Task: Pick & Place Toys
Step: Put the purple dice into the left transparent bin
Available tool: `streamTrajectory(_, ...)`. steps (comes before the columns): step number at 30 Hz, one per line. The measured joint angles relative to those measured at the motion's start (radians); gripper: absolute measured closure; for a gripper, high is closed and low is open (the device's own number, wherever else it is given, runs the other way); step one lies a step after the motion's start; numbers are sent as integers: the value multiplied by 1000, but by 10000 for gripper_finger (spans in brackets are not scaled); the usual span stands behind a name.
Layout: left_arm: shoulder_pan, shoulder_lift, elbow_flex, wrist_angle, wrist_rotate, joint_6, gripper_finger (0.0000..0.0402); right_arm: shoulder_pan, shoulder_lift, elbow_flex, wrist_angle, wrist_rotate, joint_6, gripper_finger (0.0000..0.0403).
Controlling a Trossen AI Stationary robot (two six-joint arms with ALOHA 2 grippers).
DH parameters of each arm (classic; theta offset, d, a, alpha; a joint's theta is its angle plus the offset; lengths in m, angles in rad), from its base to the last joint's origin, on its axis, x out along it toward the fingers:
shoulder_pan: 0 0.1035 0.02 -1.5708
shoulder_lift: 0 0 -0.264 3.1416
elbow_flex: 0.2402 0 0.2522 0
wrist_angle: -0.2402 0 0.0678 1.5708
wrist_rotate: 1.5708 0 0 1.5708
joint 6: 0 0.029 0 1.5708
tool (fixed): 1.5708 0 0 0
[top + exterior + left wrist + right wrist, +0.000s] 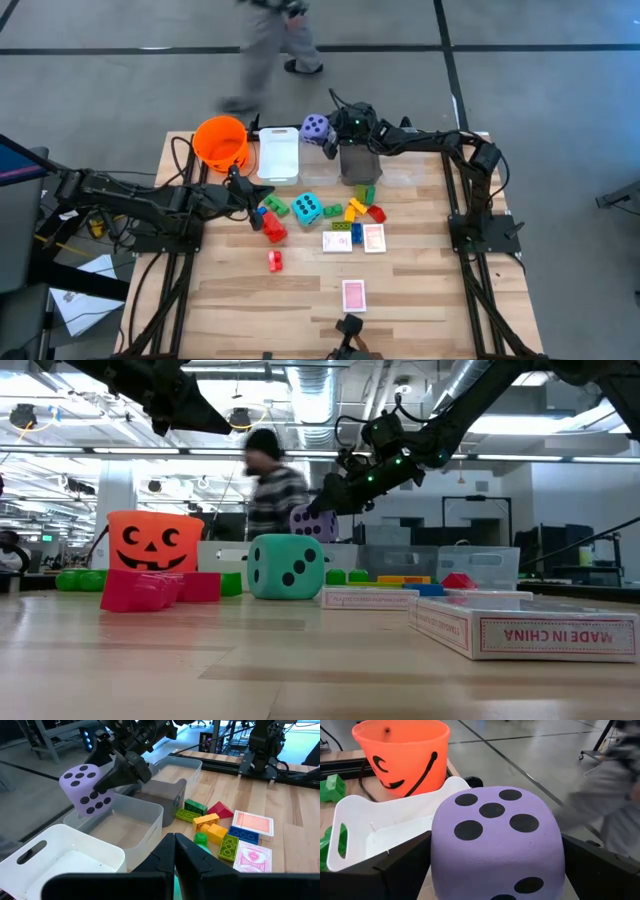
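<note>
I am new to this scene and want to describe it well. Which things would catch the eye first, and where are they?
The purple die stands out most: the right pincer holds it between wide fingers, above the clear bins at the table's far edge. Next to the bins stands the orange bucket with a pumpkin face. The teal die sits mid-table among scattered bricks, with the shut left pincer close by.

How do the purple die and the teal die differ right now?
The purple die is held up in the right gripper, whose jaws stand wide around it, near the bins at the table's far edge; the teal die rests on the table among the bricks, untouched. They differ in colour too. Both are large, soft-looking cubes with black dots.
</note>
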Motion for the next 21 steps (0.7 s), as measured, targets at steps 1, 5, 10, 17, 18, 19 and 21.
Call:
streamTrajectory(1,0,0,0,0,0,0,402,0,0,0,-3,-3,-5,3)
streamTrajectory(5,0,0,0,0,0,0,402,0,0,0,-29,-51,-26,3)
streamTrajectory(10,0,0,0,0,0,0,402,-2,0,-1,-63,-50,-26,3)
streamTrajectory(17,0,0,0,0,0,0,402,-3,0,-1,-21,18,0,3)
streamTrajectory(18,0,0,0,0,0,0,402,-3,0,-1,-15,27,0,3)
streamTrajectory(19,0,0,0,0,0,0,402,-3,0,-1,-14,27,0,3)
streamTrajectory(21,0,0,0,0,0,0,402,-3,0,-1,-9,26,0,3)
